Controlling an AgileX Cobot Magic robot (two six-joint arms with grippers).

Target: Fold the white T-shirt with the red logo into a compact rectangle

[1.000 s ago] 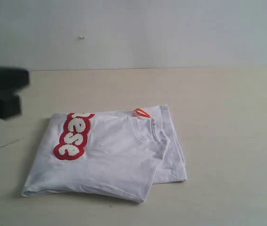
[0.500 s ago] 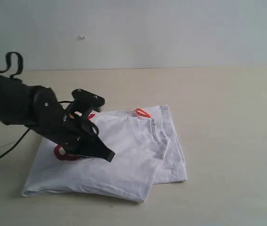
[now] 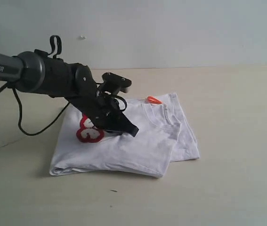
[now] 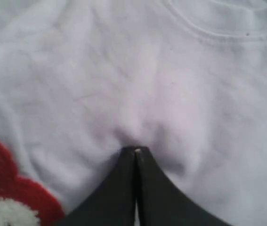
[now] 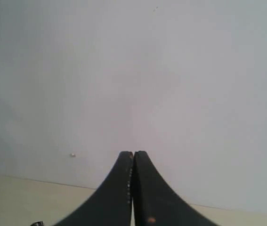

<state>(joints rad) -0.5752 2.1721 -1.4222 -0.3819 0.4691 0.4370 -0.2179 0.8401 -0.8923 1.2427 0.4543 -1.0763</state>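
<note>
The white T-shirt [image 3: 138,147] lies folded into a rough rectangle on the table, collar [image 3: 164,117] and small orange neck tag [image 3: 153,100] at its right end. Part of the red logo [image 3: 90,134] shows under my left arm. My left gripper [image 3: 133,132] is shut, its tips pressed down into the shirt's top layer. In the left wrist view the shut gripper [image 4: 135,149] dents the white T-shirt [image 4: 124,80], with the red logo [image 4: 6,193] to one side and the collar [image 4: 218,33] beyond. My right gripper [image 5: 133,153] is shut on nothing, facing a wall.
The beige table [image 3: 232,188] runs back to a pale wall [image 3: 180,28]. My left arm [image 3: 48,75] reaches in from the left, and its black cable [image 3: 34,131] loops down onto the table beside the shirt.
My left arm has swung in from the left edge onto the shirt. The shut tips now press on the fabric, and the whole shirt has slid to the right.
</note>
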